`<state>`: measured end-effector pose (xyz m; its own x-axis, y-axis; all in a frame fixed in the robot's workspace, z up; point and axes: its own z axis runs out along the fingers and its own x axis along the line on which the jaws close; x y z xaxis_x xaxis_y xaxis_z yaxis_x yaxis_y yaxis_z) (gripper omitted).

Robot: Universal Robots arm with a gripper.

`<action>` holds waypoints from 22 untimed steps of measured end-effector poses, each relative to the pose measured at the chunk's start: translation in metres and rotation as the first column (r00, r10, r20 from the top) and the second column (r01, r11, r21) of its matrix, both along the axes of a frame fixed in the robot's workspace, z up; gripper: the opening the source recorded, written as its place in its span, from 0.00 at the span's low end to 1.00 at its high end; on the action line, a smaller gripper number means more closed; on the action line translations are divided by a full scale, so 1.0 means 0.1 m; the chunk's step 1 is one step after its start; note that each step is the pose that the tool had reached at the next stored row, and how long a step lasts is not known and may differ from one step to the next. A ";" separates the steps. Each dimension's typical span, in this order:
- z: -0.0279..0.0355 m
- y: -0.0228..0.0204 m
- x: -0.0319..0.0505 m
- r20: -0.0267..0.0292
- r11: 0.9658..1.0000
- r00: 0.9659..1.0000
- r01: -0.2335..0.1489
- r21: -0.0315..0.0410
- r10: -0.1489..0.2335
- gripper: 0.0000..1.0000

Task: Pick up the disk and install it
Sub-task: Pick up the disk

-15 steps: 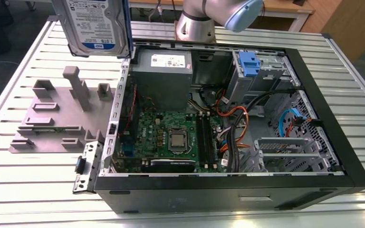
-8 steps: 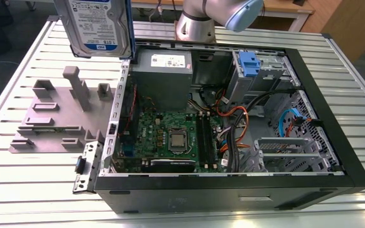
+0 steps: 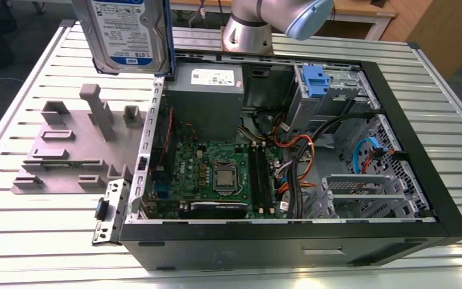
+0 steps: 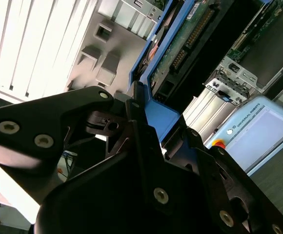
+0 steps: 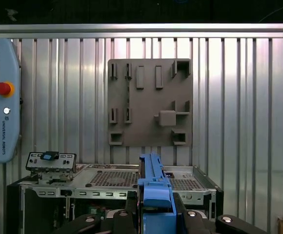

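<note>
The gripper (image 5: 156, 217) pinches the disk (image 3: 130, 36) by its blue caddy (image 5: 154, 185), high over the case's left end by the grey fixture; a tight, steady hold should stop it slipping or bumping the computer case (image 3: 295, 247).

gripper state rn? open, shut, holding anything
gripper: shut on the disk, which it holds edge-on in the air.
</note>
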<state>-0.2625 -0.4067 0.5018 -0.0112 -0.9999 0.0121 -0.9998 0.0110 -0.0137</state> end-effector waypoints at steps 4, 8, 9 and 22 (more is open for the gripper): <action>-0.001 -0.005 0.029 0.000 1.000 1.000 0.000 0.000 0.000 0.36; -0.001 -0.008 0.054 0.000 1.000 1.000 0.000 0.000 0.000 0.36; -0.001 -0.009 0.060 0.000 1.000 1.000 0.000 0.000 0.000 0.36; 0.000 -0.024 0.158 0.000 1.000 1.000 0.000 0.000 0.000 0.36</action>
<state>-0.2467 -0.4091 0.5018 -0.0111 -0.9999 0.0121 -0.9998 0.0110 -0.0138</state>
